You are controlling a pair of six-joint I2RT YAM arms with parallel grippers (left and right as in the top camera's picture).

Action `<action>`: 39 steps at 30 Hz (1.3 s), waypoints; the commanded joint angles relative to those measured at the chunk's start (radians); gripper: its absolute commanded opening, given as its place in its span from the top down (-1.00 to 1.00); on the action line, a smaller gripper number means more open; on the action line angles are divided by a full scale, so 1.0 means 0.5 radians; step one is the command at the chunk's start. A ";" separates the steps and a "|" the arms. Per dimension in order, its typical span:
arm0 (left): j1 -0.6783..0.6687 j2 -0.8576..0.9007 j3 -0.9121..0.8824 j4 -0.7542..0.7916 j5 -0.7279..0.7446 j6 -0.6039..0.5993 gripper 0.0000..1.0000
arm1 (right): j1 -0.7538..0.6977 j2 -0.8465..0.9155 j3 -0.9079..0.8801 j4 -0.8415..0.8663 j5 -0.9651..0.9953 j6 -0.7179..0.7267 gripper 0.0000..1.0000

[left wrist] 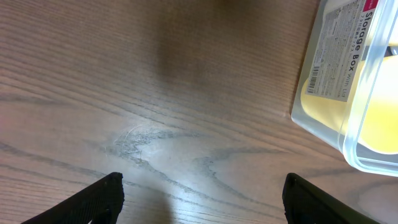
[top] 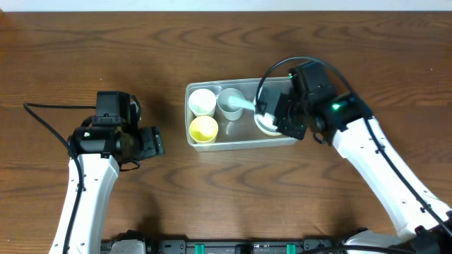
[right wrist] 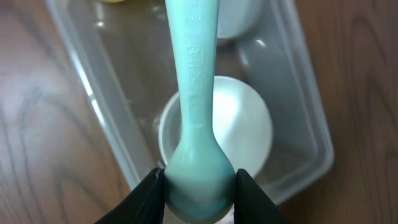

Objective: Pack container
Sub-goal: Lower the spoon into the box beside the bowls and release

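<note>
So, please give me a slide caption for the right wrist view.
Right tool grips a teal spoon over a white bowl inside the clear container.

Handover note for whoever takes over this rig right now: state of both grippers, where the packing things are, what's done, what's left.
Left gripper: jaws open, holding nothing, over bare table to the left of the container.
Right gripper: shut on one end of a pale teal spoon, held over the white bowl at the container's right end.
Done: a white cup, a grey cup, a yellow cup and the white bowl sit inside the container.
Left: lower and release the spoon into the container. No lid or other loose items are in view.
</note>
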 commanded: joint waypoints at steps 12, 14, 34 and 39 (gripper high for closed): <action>0.012 -0.003 -0.004 -0.019 -0.002 -0.019 -0.64 | 0.143 0.209 0.000 -0.036 -0.008 -0.099 0.93; 0.012 -0.003 -0.004 -0.019 -0.002 -0.019 -0.64 | 0.143 0.215 0.000 -0.046 -0.013 -0.098 0.85; 0.012 -0.003 -0.004 -0.018 -0.002 -0.019 -0.64 | 0.143 0.216 0.000 -0.056 -0.014 -0.047 0.01; 0.012 -0.003 -0.004 -0.018 -0.002 -0.019 -0.64 | 0.143 0.216 0.000 -0.056 -0.014 -0.047 -0.09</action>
